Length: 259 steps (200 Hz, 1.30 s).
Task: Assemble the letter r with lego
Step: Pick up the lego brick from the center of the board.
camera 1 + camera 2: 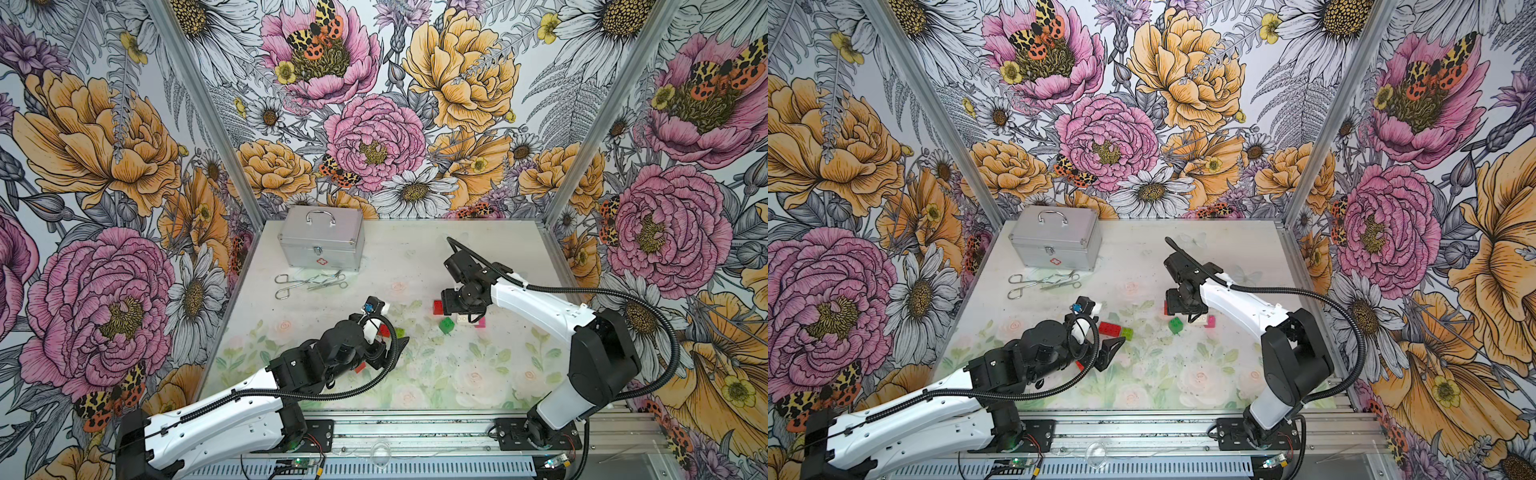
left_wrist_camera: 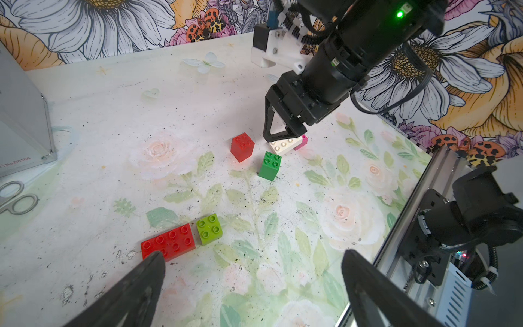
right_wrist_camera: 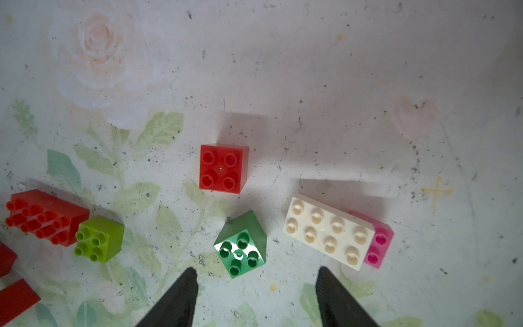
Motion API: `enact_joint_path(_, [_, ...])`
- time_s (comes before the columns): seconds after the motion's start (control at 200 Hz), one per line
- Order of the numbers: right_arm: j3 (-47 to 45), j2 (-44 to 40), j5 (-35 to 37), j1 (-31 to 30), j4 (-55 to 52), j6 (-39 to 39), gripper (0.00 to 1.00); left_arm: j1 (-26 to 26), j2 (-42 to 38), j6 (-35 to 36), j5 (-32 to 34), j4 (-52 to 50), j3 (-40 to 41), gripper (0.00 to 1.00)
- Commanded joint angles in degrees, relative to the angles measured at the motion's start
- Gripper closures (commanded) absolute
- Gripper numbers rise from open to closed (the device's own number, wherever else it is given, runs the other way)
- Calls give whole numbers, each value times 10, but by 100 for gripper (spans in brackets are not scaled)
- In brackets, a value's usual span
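The lego lies loose on the table. In the right wrist view I see a red square brick (image 3: 223,168), a dark green square brick (image 3: 240,246), and a long white brick (image 3: 328,230) with a pink brick (image 3: 379,243) touching its end. My right gripper (image 3: 256,279) hovers open just short of the dark green brick and holds nothing. A long red brick (image 2: 169,241) and a lime brick (image 2: 210,228) lie side by side ahead of my left gripper (image 2: 253,260), which is wide open and empty. More red pieces (image 3: 17,297) show at the frame edge.
A silver metal case (image 1: 321,243) stands at the back left, with scissors and forceps (image 1: 309,282) in front of it. The metal rail (image 1: 415,432) carrying both arm bases runs along the table's front edge. Patterned walls close in three sides.
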<state>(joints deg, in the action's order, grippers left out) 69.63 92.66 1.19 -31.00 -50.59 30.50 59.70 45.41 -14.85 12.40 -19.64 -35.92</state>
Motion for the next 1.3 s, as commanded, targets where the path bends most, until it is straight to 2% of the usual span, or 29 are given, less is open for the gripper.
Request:
enact_joint_path(0.0, [0, 8, -12, -9, -2, -11, 35, 0, -9, -6, 0, -5, 13, 1])
enact_joint_path(0.19, [-9, 27, -10, -16, 2, -28, 39, 12, -5, -27, 0, 26, 40, 1])
enact_joint_path(0.235, [-13, 30, -12, -16, 5, -34, 40, 16, -1, -34, -19, 38, 48, 1])
enact_joint_path(0.445, [-26, 42, -16, -16, 22, -50, 44, 35, 27, -51, -9, 60, 54, 1])
enact_joint_path(0.921, [-29, 68, -25, -19, 45, -57, 52, 37, 71, -29, -9, 66, 28, 1])
enact_joint_path(1.291, [-37, 81, -23, -22, 54, -49, 56, 37, 58, -30, -9, 65, 33, 1])
